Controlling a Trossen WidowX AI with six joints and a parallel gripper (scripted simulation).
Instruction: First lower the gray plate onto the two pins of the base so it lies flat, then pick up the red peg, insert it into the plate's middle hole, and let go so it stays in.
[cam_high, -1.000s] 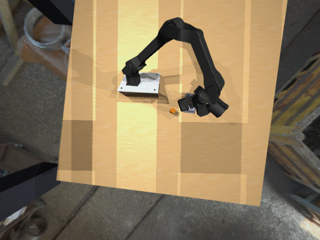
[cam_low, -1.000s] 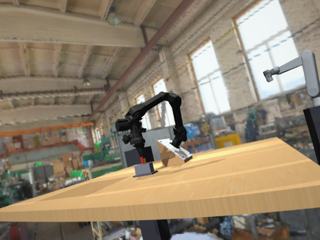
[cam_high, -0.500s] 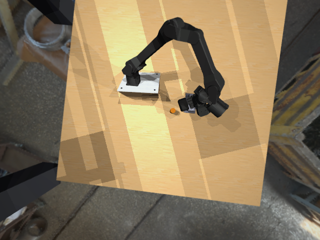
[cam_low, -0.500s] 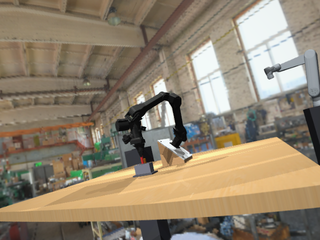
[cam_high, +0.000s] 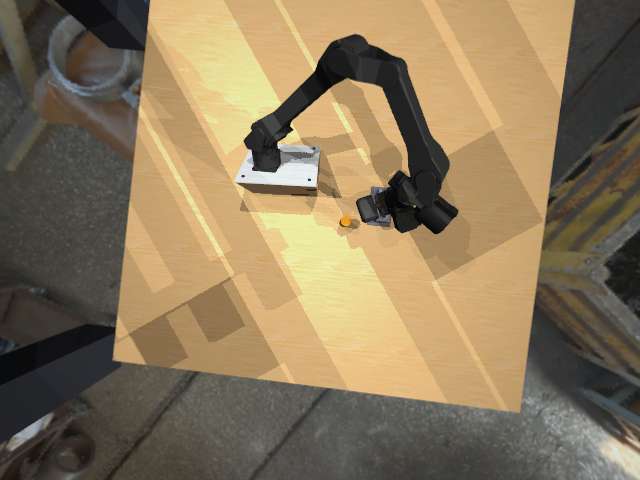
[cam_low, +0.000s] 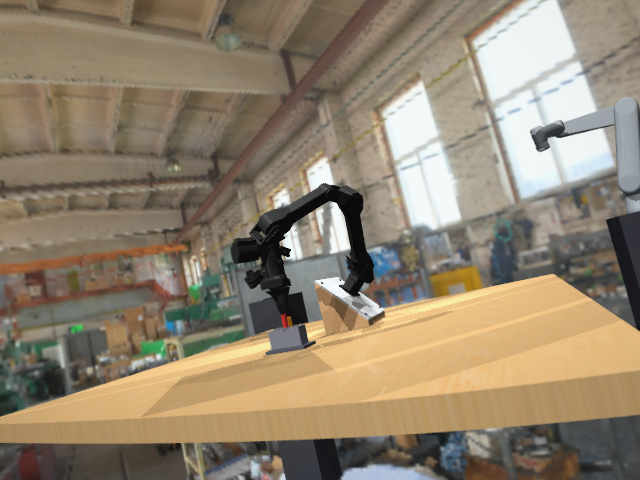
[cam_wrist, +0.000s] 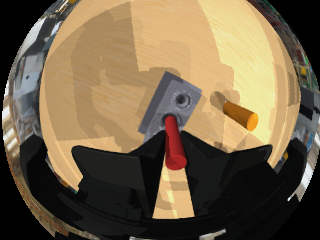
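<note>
The red peg (cam_wrist: 175, 144) is clamped upright between the narrowly set fingers of the gripper (cam_wrist: 175, 160), its lower end pointing at the gray plate (cam_wrist: 171, 106), which already lies flat on the base on the wooden table (cam_high: 361, 320); the pins themselves cannot be made out. In the wrist view the peg's tip sits at the plate's middle hole (cam_wrist: 182, 100), and whether it has entered cannot be told. In the exterior view the peg (cam_low: 283, 319) stands just above the plate (cam_low: 287, 336). So the plate step looks done and the insertion step is in hand. The next move likely calls for lowering straight until the peg is fully seated, then opening the fingers. An orange peg (cam_wrist: 240, 115) stands upright on the table near the plate, at 3 o'clock from it in the wrist view, apart from it and probably no obstacle. The arm's silver base plate (cam_high: 289, 178) lies well apart, at 10 o'clock in the top view.
</note>
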